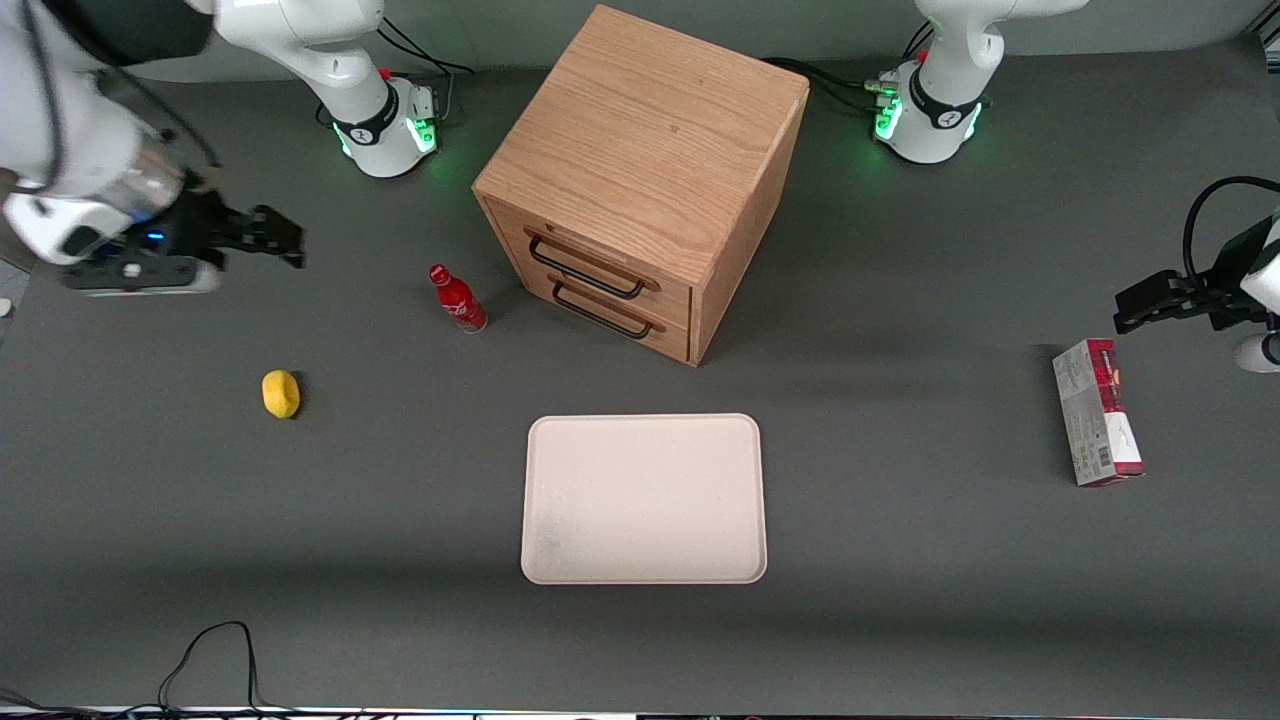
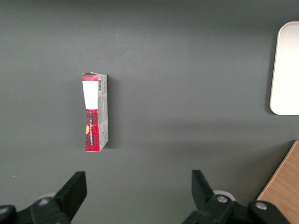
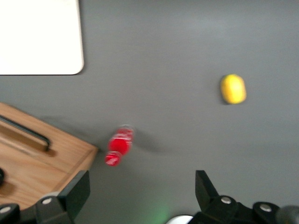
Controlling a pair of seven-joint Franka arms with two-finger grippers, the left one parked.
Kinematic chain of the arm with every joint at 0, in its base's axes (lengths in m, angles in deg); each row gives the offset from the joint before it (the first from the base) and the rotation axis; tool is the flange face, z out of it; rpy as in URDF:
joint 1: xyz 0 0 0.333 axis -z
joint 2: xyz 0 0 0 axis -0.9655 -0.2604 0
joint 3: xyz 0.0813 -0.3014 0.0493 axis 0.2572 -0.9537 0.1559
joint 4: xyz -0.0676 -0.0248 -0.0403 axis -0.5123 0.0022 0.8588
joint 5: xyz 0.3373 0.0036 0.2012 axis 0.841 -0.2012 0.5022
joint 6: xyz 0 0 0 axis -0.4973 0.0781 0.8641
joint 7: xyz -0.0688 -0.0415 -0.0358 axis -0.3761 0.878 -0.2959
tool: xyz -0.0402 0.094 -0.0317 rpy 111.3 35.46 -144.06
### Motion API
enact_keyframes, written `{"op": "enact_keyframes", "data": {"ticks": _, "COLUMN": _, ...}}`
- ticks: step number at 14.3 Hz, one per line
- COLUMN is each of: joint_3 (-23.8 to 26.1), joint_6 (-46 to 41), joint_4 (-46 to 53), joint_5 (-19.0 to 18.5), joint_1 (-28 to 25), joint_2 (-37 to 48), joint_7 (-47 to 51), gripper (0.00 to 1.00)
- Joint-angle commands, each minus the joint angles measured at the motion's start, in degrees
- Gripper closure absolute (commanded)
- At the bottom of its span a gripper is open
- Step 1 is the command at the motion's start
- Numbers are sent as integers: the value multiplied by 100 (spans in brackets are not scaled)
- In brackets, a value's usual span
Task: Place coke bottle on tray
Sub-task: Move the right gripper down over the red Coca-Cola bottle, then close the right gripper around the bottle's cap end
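front view: coke bottle (image 1: 458,299) stands upright, cap up, beside the cabinet (image 1: 640,180); jaws (image 1: 285,238) released, well apart.

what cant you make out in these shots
- Coke bottle label: blurred in the right wrist view, too small in the front view.
- Drawer cabinet contents: both drawers shut.
- Carton print: too small to read in the left wrist view.
- Gripper: open, away from the bottle toward the working arm's end; its arm is cut off by the front view's edge.
- Tray: cut off by the right wrist view's edge.
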Motion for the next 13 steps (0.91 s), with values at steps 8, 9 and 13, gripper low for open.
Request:
{"op": "enact_keyframes", "data": {"ticks": 8, "joint_3": 1388, "joint_6": 3650, "joint_4": -3621, "joint_5": 414, "joint_1": -37, "joint_2": 613, "joint_7": 946, "gripper": 0}}
{"op": "enact_keyframes", "data": {"ticks": 9, "joint_3": 1389, "joint_6": 3730, "joint_4": -3745, "joint_5": 291, "joint_1": -37, "joint_2": 613, "joint_7": 945, "gripper": 0}}
{"op": "enact_keyframes", "data": {"ticks": 13, "joint_3": 1389, "joint_6": 3774, "joint_4": -3939, "joint_5": 202, "joint_1": -37, "joint_2": 613, "joint_7": 910, "gripper": 0}}
